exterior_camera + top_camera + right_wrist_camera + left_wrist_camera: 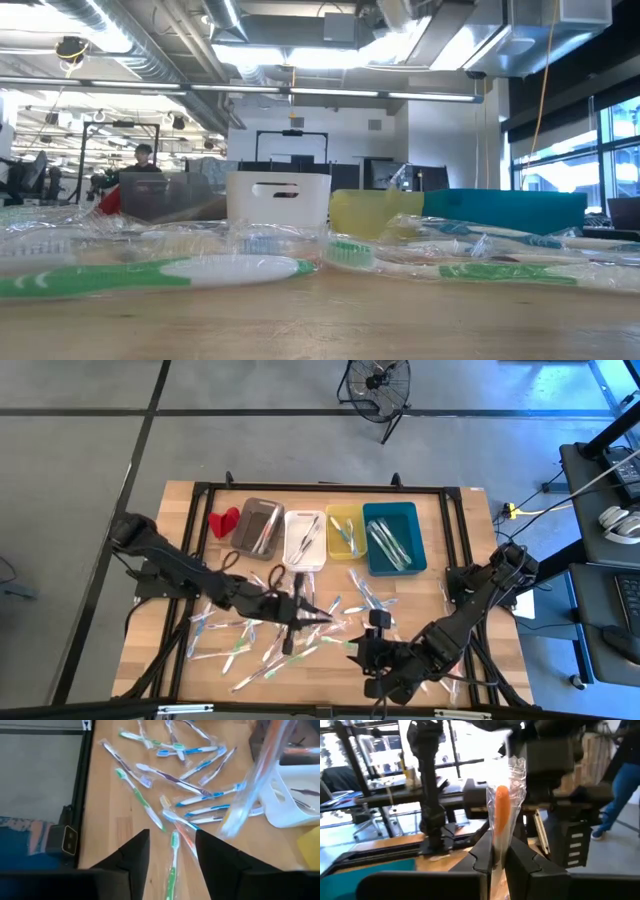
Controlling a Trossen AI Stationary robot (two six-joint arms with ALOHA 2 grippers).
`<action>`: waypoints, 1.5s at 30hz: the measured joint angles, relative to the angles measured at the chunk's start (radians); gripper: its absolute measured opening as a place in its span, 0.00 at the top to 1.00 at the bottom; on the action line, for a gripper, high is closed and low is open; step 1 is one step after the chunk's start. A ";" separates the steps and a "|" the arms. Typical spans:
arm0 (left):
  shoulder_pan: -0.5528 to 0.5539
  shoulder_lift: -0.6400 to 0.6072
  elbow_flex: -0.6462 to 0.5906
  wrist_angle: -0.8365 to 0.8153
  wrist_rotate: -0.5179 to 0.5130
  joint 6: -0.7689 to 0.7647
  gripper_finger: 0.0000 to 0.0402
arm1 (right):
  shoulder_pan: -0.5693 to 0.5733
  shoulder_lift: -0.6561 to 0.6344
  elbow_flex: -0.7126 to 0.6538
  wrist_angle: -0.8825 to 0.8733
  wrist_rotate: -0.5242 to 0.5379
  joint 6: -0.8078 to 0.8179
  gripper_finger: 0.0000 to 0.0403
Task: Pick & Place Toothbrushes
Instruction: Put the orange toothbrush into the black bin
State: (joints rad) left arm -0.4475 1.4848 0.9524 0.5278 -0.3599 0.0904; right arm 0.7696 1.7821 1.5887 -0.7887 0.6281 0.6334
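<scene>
Many wrapped toothbrushes (262,650) lie flat and scattered on the wooden table (480,560), seen close in the low view (160,270). My left gripper (300,612) hovers over the pile's middle, shut on one orange-handled toothbrush (502,805) in a clear wrapper, which shows blurred in the right wrist view (252,780). My right gripper (368,650) hangs open above the table's near side, nothing between its fingers (172,851). A green toothbrush (172,862) lies on the table below them. My left gripper pinches the wrapped toothbrush between its two fingers (482,854), on the wrapper at the lower end of the orange handle (499,845). The fingers reach out about level. The toothbrush sticks out past the fingertips and is lifted clear of the table.
Four bins stand in a row at the table's far side: grey (258,526), white (304,540), yellow (345,530) and teal (394,538), each with a few toothbrushes inside. A small red object (222,520) lies left of the grey bin. A black frame (330,488) edges the table.
</scene>
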 joint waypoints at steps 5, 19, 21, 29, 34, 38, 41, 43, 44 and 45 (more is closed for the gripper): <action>-0.004 -0.137 0.000 -0.201 -0.114 -0.046 0.95 | 0.000 0.000 0.000 -0.005 -0.001 0.011 0.59; 0.304 -0.417 0.001 -0.838 -0.329 -0.302 0.95 | 0.000 0.000 0.000 -0.005 0.007 0.009 0.69; 0.390 -0.430 0.014 -0.924 -0.262 -0.352 0.95 | 0.000 0.000 0.000 -0.005 0.008 0.006 0.71; 0.645 -0.404 0.089 -1.111 -0.167 -0.367 0.95 | 0.000 0.000 0.000 -0.005 0.011 -0.013 0.76; 0.754 -0.354 0.148 -1.224 -0.165 -0.354 0.95 | -0.003 0.000 0.000 -0.005 0.011 -0.013 0.77; 0.815 -0.284 0.151 -1.299 -0.119 -0.381 0.95 | -0.003 0.000 0.000 -0.005 0.011 -0.009 0.75; 0.838 -0.233 0.150 -1.313 -0.076 -0.380 0.95 | -0.003 0.000 0.000 -0.005 0.011 0.005 0.74; 0.850 -0.214 0.150 -1.314 -0.052 -0.375 0.95 | -0.003 0.000 0.000 -0.005 0.011 0.007 0.72; 0.858 -0.206 0.150 -1.313 -0.044 -0.369 0.95 | -0.003 0.000 0.000 -0.005 0.011 0.011 0.72; 0.868 -0.199 0.150 -1.314 -0.035 -0.369 0.95 | -0.003 0.000 0.000 -0.005 0.011 0.013 0.71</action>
State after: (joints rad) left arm 0.4205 1.2862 1.1027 -0.7862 -0.3946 -0.2783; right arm 0.7666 1.7821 1.5887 -0.7940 0.6392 0.6468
